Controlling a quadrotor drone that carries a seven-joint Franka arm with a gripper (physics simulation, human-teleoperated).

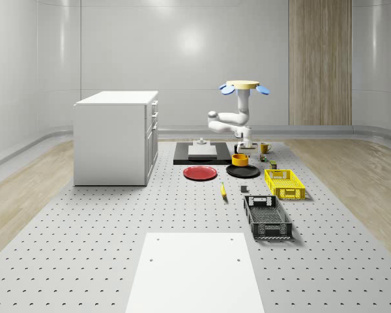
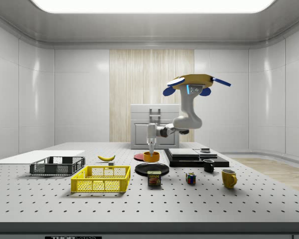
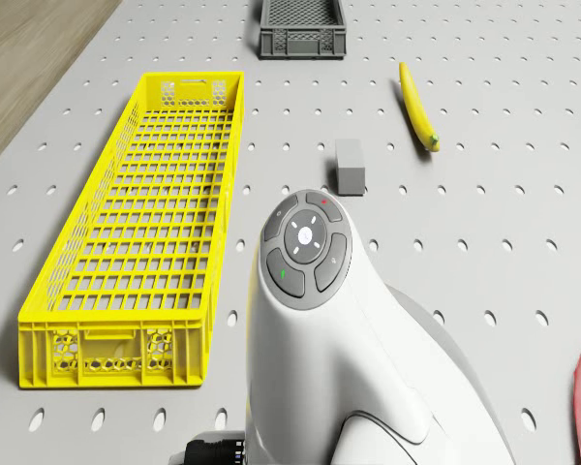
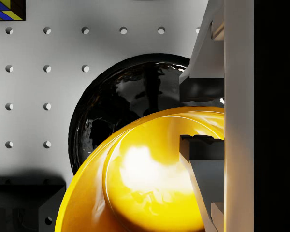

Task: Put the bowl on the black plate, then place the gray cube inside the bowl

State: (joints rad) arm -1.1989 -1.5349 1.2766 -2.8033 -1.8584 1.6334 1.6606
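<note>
My gripper [image 1: 243,149] is shut on the rim of the orange-yellow bowl [image 1: 240,159]. In the wrist view one finger [image 4: 203,72] is outside the bowl [image 4: 145,183] and the other is inside it. The bowl [image 2: 151,156] hangs low, partly over the black plate [image 4: 116,106], at the edge of the plate [image 1: 242,171] that faces the black platform. The plate [image 2: 151,169] lies flat on the table. The small gray cube [image 3: 350,166] lies on the table between the banana and the yellow basket, also seen as the cube [image 1: 244,189]. The drone [image 1: 243,85] hovers above and behind the bowl.
A red plate [image 1: 200,173] lies beside the black plate. A yellow basket [image 1: 285,183], a black basket [image 1: 267,217] and a banana [image 1: 223,190] lie toward the front. A black platform [image 1: 205,154], mugs [image 2: 228,178], a can [image 2: 154,179], a Rubik's cube [image 2: 190,178] and a white cabinet [image 1: 117,137] stand around.
</note>
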